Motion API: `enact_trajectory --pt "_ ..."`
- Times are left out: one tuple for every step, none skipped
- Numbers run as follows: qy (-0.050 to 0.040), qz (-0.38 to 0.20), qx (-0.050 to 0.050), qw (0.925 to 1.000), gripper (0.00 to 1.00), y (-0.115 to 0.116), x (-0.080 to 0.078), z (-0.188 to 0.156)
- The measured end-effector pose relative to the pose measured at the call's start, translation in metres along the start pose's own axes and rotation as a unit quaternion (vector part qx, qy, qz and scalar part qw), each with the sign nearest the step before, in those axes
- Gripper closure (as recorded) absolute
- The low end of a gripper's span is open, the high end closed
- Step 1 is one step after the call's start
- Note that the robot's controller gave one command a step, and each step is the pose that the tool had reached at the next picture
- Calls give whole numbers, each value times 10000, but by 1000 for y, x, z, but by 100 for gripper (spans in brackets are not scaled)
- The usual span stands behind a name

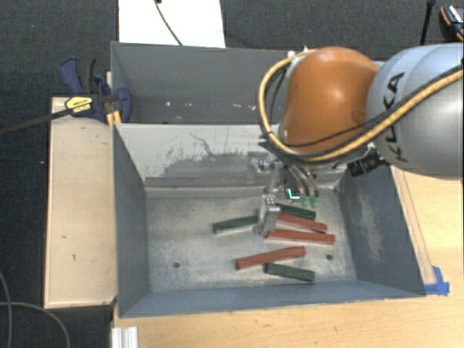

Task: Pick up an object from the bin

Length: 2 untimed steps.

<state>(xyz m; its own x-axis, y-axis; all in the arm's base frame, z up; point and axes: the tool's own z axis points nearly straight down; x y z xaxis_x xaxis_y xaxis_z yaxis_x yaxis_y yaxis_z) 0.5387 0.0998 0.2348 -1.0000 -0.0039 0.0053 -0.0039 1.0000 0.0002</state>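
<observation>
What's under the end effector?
The right end of a dark green stick and left end of a red stick reach under the end effector; whether they touch there is covered.

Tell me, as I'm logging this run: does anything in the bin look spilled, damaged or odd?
Nothing stands out: red bars and green bars lie flat in the bin, the hand low among them.

Grey bin (181, 267): red, green sticks (270, 257)

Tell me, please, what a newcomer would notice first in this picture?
The big arm with its orange cover reaches in from the right, its gripper low near the floor of the bin. Around it lie red sticks and dark green sticks, loosely scattered.
</observation>
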Motion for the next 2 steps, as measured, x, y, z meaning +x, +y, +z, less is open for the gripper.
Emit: enact_trajectory --pt "-39 17 -5 10000 0 -1 -2 -4" --pt "-62 32 -7 10000 0 -39 -10 73"
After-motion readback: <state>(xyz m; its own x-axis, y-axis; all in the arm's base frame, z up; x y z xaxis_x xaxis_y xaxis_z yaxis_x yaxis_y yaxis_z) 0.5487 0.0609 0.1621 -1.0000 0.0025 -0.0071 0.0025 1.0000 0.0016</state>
